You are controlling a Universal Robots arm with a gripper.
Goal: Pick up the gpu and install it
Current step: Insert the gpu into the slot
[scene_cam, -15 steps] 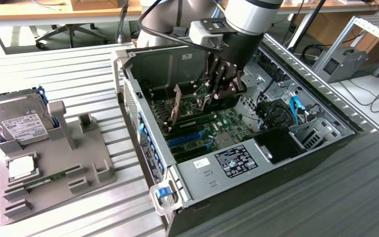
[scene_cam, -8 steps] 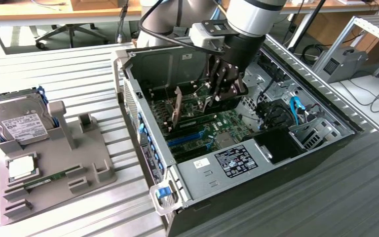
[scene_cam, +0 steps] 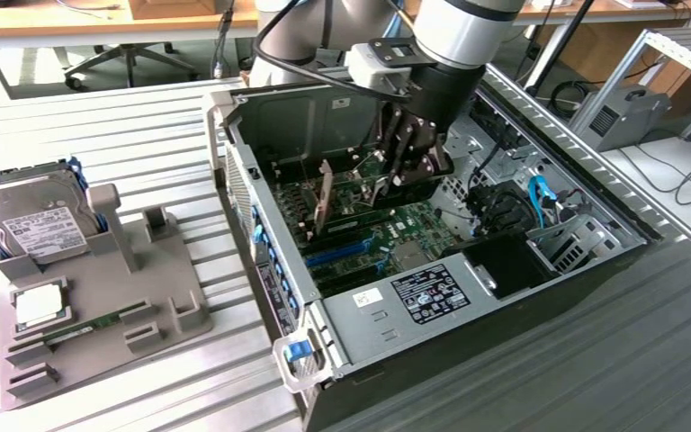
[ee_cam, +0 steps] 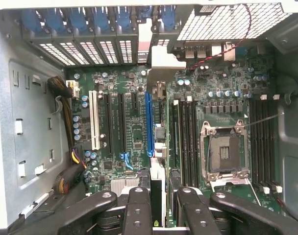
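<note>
The gpu (ee_cam: 158, 188) shows edge-on in the wrist view, a thin black card with a pale edge, gripped between the dark fingers (ee_cam: 137, 208) and standing over the motherboard (ee_cam: 134, 122) just beside the long blue expansion slot (ee_cam: 149, 122); its lower end is cut off by the frame. In the exterior view the gripper (scene_cam: 408, 166) reaches down into the open computer case (scene_cam: 240, 180), and the fingers hide only part of what the jaws hold, narrowed onto the card. The case also holds an empty CPU socket (ee_cam: 225, 152) and a labelled power supply (scene_cam: 432, 294). Beside the case, towards the exterior view's left, a grey parts tray (scene_cam: 183, 310) on the slatted tabletop (scene_cam: 118, 117) carries a hard drive (scene_cam: 36, 225), a CPU chip (scene_cam: 37, 304) and a green memory stick (scene_cam: 82, 326).
</note>
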